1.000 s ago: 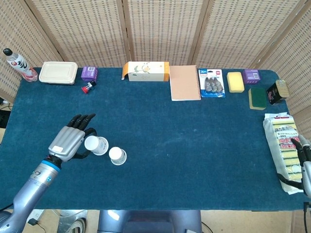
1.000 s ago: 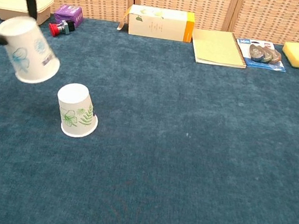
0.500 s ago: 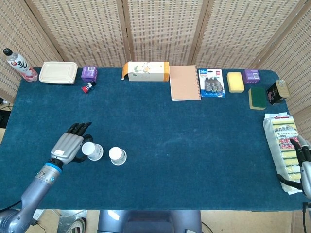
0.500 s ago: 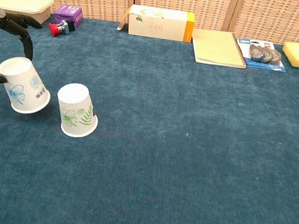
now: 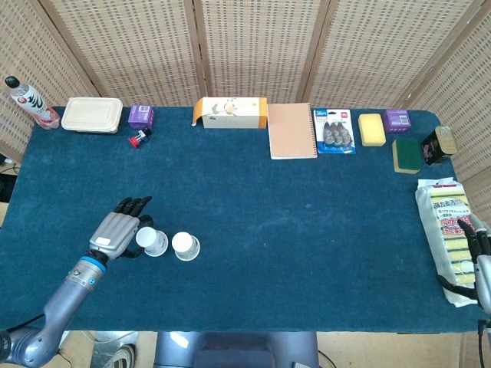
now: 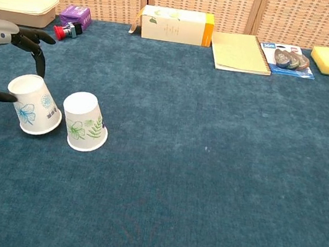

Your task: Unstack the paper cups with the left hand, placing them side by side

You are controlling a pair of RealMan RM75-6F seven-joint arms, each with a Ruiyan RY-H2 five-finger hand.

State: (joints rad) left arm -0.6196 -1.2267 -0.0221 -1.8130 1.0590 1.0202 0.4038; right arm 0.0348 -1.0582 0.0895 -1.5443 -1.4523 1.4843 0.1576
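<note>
Two white paper cups stand upside down near the table's front left. The green-leaf cup (image 5: 185, 246) (image 6: 84, 121) stands alone on the blue cloth. Just left of it, with a small gap between them, is the blue-flower cup (image 5: 152, 241) (image 6: 32, 112), slightly tilted and at the cloth. My left hand (image 5: 116, 232) (image 6: 6, 33) holds it, thumb against its left side and fingers arched over its top. My right hand (image 5: 477, 244) shows only partly at the right edge, hovering over a pack of sponges; how its fingers lie is unclear.
Along the far edge lie a bottle (image 5: 27, 102), a lidded container (image 5: 92, 115), a purple box (image 5: 140, 116), a long carton (image 5: 230, 113), a notebook (image 5: 291, 130) and a yellow sponge (image 5: 371, 129). The sponge pack (image 5: 446, 222) lies at the right edge.
My left hand has lowered the blue-flower cup from the air down to the cloth, then shifted it right, close beside the green-leaf cup. The right hand has stayed put.
</note>
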